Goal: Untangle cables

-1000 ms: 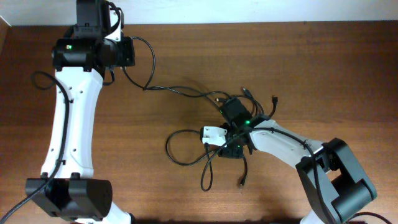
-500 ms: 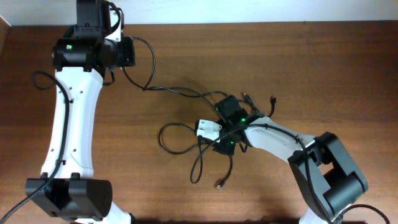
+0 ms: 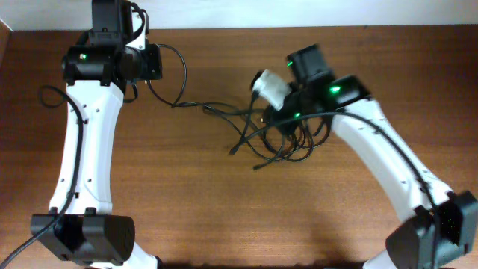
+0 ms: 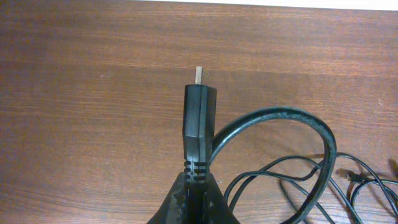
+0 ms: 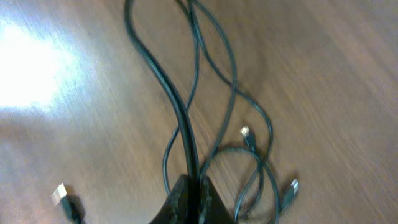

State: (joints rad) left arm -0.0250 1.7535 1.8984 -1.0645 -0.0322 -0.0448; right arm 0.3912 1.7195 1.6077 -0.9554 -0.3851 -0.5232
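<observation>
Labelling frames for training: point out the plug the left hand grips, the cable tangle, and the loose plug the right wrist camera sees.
Gripped plug [image 4: 199,115]: left wrist view, on its black housing.
Cable tangle [image 3: 287,138]: overhead view, on its crossing strands.
Loose plug [image 5: 60,191]: right wrist view, on its metal tip.

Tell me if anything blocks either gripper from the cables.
Nothing visible does. The left gripper is shut on one cable's plug, and the right gripper is shut on a strand of the tangled cables.
</observation>
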